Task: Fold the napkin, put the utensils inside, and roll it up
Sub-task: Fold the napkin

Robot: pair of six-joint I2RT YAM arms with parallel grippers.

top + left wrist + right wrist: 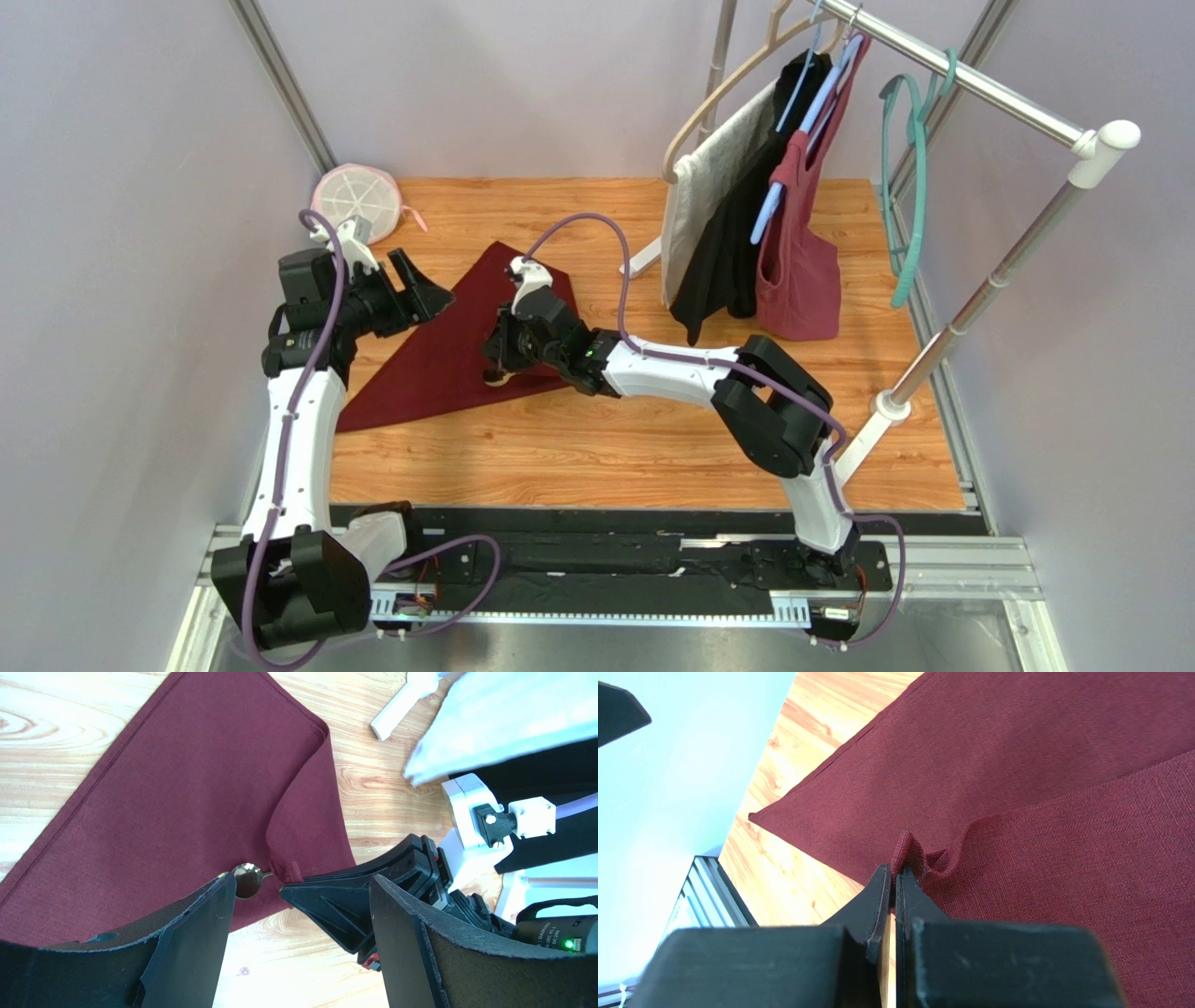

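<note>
Right pincer [894, 876] clenched on a pinch of napkin [1046, 763]; left pincer [302, 910] released.

The napkin [435, 357] is plain dark maroon, without pattern. The table [603, 455] is light orange wood grain. The utensil [246, 880] shows a golden head. The bag [797, 273] is burgundy, the hanger [922, 210] teal.

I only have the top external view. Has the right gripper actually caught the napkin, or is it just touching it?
Observer: Caught. The right gripper is shut on a small raised pleat of the napkin.
Operator: Anything inside the fold yet?
Observer: Yes. The left wrist view shows the utensil, its golden head poking out from the folded flap's edge, beside that pinch.
Operator: Is the other arm holding anything?
Observer: No, the left gripper is open, gripping nothing.
</note>
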